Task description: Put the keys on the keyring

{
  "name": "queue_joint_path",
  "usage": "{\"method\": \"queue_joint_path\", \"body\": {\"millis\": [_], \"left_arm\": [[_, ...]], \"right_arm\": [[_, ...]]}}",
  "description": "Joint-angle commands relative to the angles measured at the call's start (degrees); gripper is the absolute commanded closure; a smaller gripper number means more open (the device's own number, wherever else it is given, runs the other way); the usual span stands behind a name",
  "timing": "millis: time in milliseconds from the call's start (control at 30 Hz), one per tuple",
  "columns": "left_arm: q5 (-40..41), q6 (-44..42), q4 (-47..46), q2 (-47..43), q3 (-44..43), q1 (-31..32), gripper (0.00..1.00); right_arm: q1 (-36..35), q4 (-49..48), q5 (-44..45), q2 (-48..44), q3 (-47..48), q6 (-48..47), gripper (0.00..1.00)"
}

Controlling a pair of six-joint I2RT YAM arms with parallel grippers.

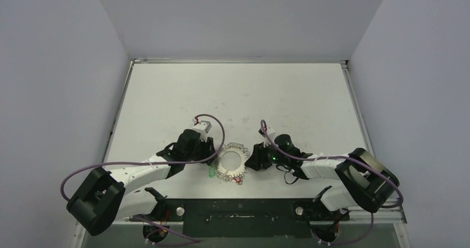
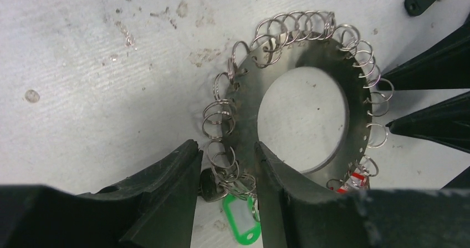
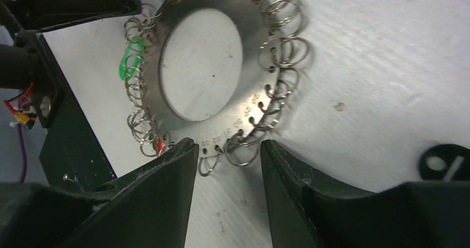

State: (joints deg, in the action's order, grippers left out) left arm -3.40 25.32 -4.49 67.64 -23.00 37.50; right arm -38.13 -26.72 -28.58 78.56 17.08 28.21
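Black wedge-shaped left fingers [image 2: 166,198] straddle flat loop-fringed keyring [image 2: 338,65].

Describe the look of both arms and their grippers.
The left arm and right arm have white link shells and bulky black joint housings, with purple cables looping alongside. The left gripper and right gripper have matte black, wedge-shaped fingers. A small green light glows on the right wrist.
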Motion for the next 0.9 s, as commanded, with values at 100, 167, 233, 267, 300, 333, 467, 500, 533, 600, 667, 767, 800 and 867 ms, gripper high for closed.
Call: {"method": "queue_joint_path", "body": {"millis": [100, 167, 233, 267, 300, 333, 467, 500, 533, 600, 667, 767, 800, 867], "left_arm": [[1.60, 1.93, -5.57, 2.58, 1.88, -0.53, 0.66], [1.56, 0.82, -8.05, 4.53, 1.66, -0.71, 0.69], [1.62, -0.69, -10.26, 6.89, 0.72, -1.06, 0.71], [1.70, -1.45, -11.03, 8.29, 0.04, -1.28, 0.72], [1.86, -2.29, -11.72, 9.75, -0.95, -1.61, 0.72], [1.99, -3.07, -12.14, 11.26, -2.01, -2.01, 0.73], [1.27, -7.61, -12.36, 16.46, -6.48, -3.48, 0.74], [0.98, -8.95, -12.28, 17.02, -7.27, -3.56, 0.74], [0.53, -10.15, -12.36, 17.11, -7.87, -3.60, 0.74], [-0.57, -12.15, -12.69, 15.99, -8.23, -3.64, 0.74], [-1.84, -14.28, -13.33, 14.01, -7.36, -3.43, 0.74], [-3.74, -16.77, -14.76, 10.19, -5.25, -2.90, 0.73], [-4.62, -17.53, -15.59, 8.84, -4.40, -2.55, 0.73], [-5.64, -19.52, -17.21, 6.32, -2.62, -1.06, 0.71]], "right_arm": [[-5.06, -12.50, -1.13, 4.70, 2.04, 6.17, 0.56], [-5.85, -15.50, -1.58, 5.21, 1.76, 8.33, 0.57], [-6.80, -18.28, -2.47, 5.72, 1.79, 10.11, 0.57], [-7.15, -19.42, -2.90, 5.99, 1.96, 10.96, 0.57], [-7.22, -20.70, -3.26, 6.07, 2.02, 11.70, 0.57], [-7.32, -21.99, -3.40, 5.96, 2.03, 12.60, 0.57], [-6.79, -21.84, -2.73, 1.93, 1.52, 12.83, 0.56], [-6.41, -19.05, -2.08, -0.28, 1.50, 11.21, 0.55], [-5.98, -15.37, -1.42, -2.67, 1.66, 9.02, 0.54], [-4.93, -5.53, 0.45, -9.26, 2.46, 2.22, 0.53], [-4.01, 3.65, 1.32, -14.29, 3.60, -5.47, 0.53], [-3.21, 17.26, 1.70, -19.67, 6.78, -20.52, 0.53], [-3.18, 20.86, 1.56, -20.70, 7.69, -25.68, 0.53], [-2.99, 22.90, 0.33, -22.35, 8.05, -33.16, 0.54]]}}
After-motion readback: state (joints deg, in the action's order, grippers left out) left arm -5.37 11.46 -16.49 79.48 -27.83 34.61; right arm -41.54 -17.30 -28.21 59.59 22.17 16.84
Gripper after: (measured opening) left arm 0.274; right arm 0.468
